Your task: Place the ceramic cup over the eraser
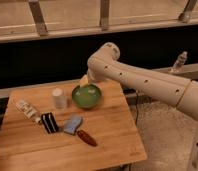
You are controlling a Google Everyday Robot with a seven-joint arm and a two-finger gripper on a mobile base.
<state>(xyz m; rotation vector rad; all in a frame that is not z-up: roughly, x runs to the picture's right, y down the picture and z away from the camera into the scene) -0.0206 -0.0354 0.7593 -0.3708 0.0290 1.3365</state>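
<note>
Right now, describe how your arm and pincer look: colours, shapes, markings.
The arm is a thick off-white tube with rounded joints and small dark dots along its side. The pincer, pale tan, sits at the back rim of the green bowl.

1. Warm, dim indoor light; wooden desk (112,142) reads orange-brown.
2. Strip behind the desk's far edge is near black.
3. Light comes from above: white arm (142,80) is bright on top, shaded underneath.
4. Gripper (84,81) sits by the far edge over the green bowl (87,99), in the arm's shade.
5. Desk shadows are soft and faint.
</note>
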